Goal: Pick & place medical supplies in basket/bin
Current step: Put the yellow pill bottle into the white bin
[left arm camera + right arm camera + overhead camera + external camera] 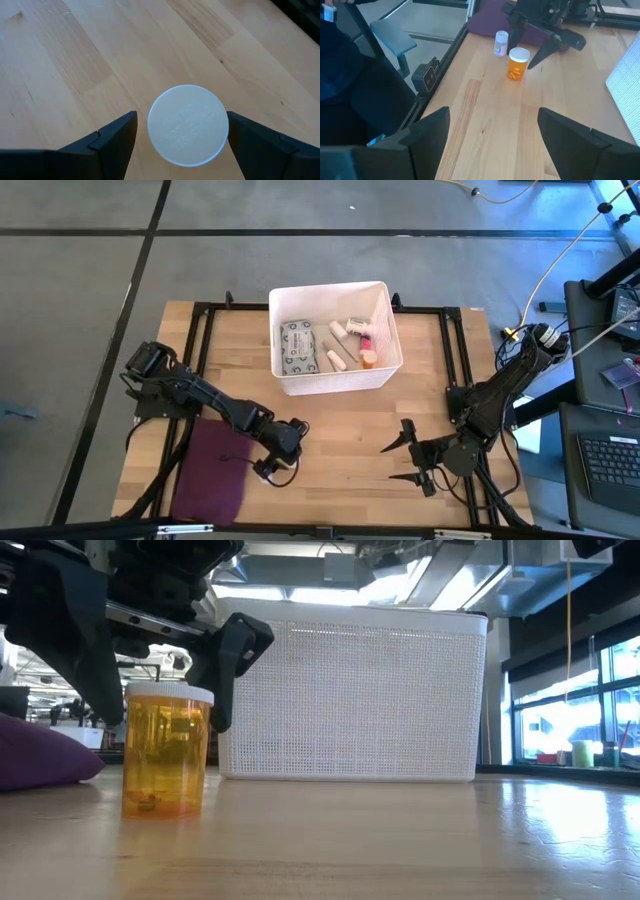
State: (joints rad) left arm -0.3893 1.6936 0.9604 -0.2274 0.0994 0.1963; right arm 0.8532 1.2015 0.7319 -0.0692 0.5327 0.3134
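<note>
2 open left fingers (115, 145) flank the amber bottle (166, 750).

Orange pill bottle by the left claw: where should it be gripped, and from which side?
The orange pill bottle stands upright with its white cap on top. Come straight down and pinch the round body just under the cap; the open left claw already straddles it.

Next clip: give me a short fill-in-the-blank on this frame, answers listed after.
1. The left gripper hangs open directly above the orange pill bottle's ____ cap.
2. The orange pill bottle stands ____ on the table.
3. The grey-green packet lies inside the white ____.
4. Beside the left arm lies a maroon ____.

Answers: white; upright; basket; cloth
</note>
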